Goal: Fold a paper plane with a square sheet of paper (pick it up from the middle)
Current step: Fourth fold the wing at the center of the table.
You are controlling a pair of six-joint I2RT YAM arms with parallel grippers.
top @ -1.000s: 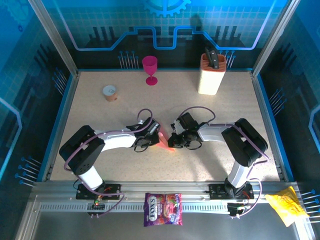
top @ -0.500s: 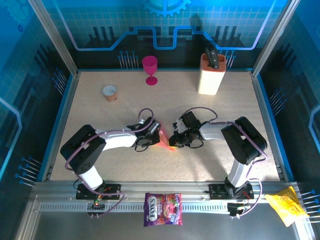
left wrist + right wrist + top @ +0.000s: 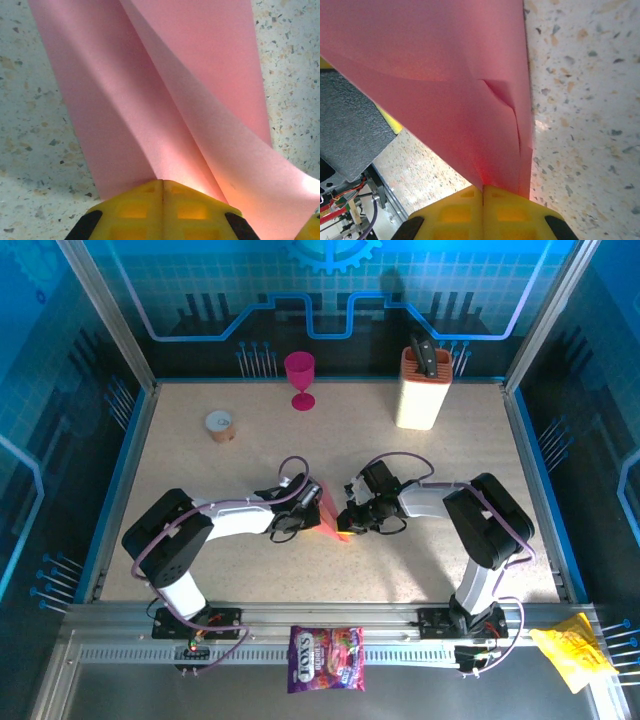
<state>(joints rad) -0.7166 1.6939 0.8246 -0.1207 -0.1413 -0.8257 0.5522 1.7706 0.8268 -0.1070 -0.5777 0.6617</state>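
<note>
The salmon-pink sheet of paper (image 3: 333,513) hangs folded between my two grippers at the middle of the table. In the left wrist view the paper (image 3: 165,95) runs away from my left gripper (image 3: 163,181) in long creased flaps, and the yellow jaws are shut on its near edge. In the right wrist view the paper (image 3: 445,85) rises as a doubled sheet with a small dent, and my right gripper (image 3: 483,187) is shut on its lower point. From above, the left gripper (image 3: 316,508) and right gripper (image 3: 350,519) face each other closely across the paper.
A magenta goblet (image 3: 299,378) and a cream knife block (image 3: 423,388) stand at the back. A small roll (image 3: 219,424) lies at the back left. A purple candy bag (image 3: 325,658) and a yellow wrapper (image 3: 573,652) rest on the near rail.
Both grippers have stayed where they were with the paper between them. The grips have not changed.
</note>
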